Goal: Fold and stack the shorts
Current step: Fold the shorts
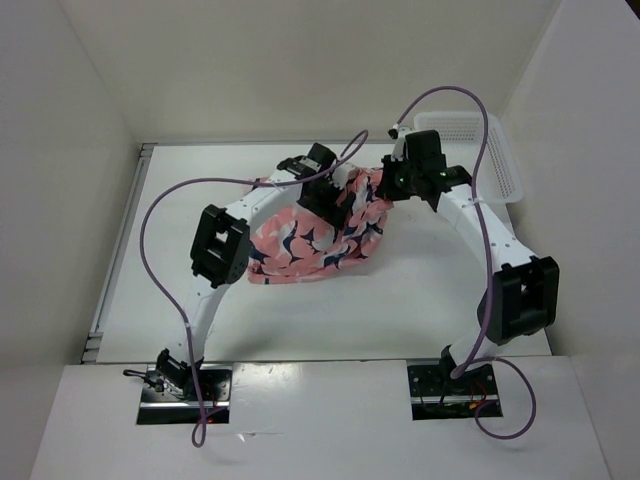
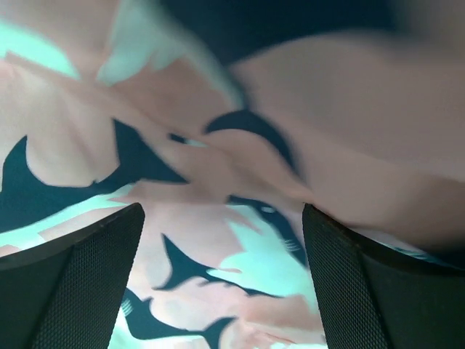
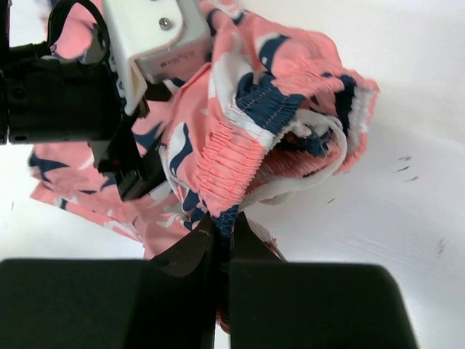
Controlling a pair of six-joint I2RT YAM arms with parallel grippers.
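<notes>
Arching inward from both sides, the left arm (image 1: 222,245) and the right arm (image 1: 520,295) meet over the far middle of the counter (image 1: 330,320), elbows pushed out wide and wrists tipped down toward the shorts (image 1: 310,240). Shorts sit in a loose, bunched heap: the near left part lies spread on the counter, the far right end is gathered up between the two wrists. Right fingers (image 3: 185,265) are clenched tight on the elastic waistband (image 3: 240,138), pinching a fold of its ruched pink edge right at the tips, no gap between them. Above the pinch the waistband gapes open, with white lining and navy print showing inside; it looks raised off the counter, a shadow under it. Left fingers (image 2: 73,291) are spread wide and released, nothing pinched between them. Shark-print cloth fills the left wrist view just beyond the tips, very close and blurred; cannot tell whether the tips touch it. Seen from the right wrist, the left wrist's white housing sits against the bunched fabric, to the left of the waistband. A white mesh basket (image 1: 480,150) stands at the far right corner of the counter, just behind the right wrist and apart from the shorts. Purple cables (image 1: 160,250) loop loosely off both arms.
</notes>
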